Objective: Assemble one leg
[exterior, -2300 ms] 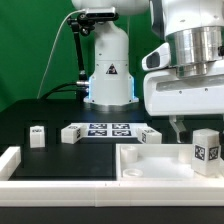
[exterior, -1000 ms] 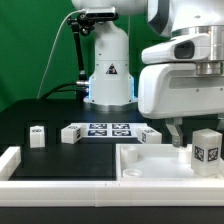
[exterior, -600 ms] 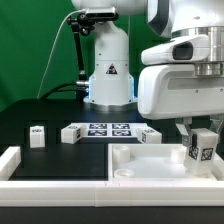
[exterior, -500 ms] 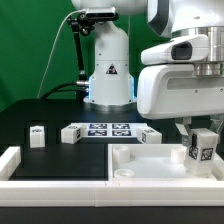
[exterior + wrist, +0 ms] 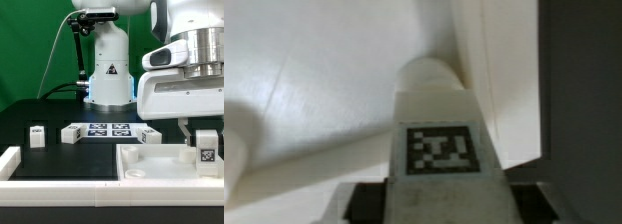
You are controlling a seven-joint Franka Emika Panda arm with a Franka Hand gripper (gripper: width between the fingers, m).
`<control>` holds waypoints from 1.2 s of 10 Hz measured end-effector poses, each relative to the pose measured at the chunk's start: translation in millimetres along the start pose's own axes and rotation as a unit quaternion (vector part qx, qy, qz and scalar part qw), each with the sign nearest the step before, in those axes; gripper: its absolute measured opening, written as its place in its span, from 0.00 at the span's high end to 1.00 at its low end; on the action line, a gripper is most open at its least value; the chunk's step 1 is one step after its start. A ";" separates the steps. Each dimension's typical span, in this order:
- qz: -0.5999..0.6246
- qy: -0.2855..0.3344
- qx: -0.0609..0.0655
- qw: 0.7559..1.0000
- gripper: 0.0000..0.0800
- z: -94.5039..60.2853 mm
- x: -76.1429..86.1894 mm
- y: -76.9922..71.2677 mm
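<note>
Over the tray point(image 5: 150, 149): leg point(image 5: 207, 139) stands upright at the exterior view's right; touching the floor or not, can't tell.
Hand point(image 5: 206, 152): pinching the leg by two opposite sides.
Handling: looks light, stiff, smooth plastic, probably slippery; flat sides are the best hold.
Writing: only a black-and-white square tag point(image 5: 441, 150), no readable words.

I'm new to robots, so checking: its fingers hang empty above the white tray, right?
Not empty: the fingers grip a small white block with a square tag, clearest in the wrist view. They do hang above the white tray.
</note>
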State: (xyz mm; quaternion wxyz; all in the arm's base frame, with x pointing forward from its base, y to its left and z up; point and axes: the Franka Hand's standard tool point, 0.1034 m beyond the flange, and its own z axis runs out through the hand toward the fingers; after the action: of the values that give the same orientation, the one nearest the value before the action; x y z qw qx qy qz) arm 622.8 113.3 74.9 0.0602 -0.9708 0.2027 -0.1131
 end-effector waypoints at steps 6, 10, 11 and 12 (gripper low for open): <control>0.293 -0.005 0.001 0.956 0.63 -0.5 -6.8 0.3; 0.276 -0.011 0.000 0.961 0.29 0.3 -7.9 0.2; 0.258 -0.012 -0.002 0.966 0.29 0.9 -8.8 0.4; 0.206 -0.012 -0.004 0.978 0.21 2.5 -10.5 0.0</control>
State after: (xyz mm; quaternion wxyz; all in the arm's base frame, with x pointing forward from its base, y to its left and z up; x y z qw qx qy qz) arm 614.0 117.8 70.4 0.0807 -0.9097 0.3984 -0.0853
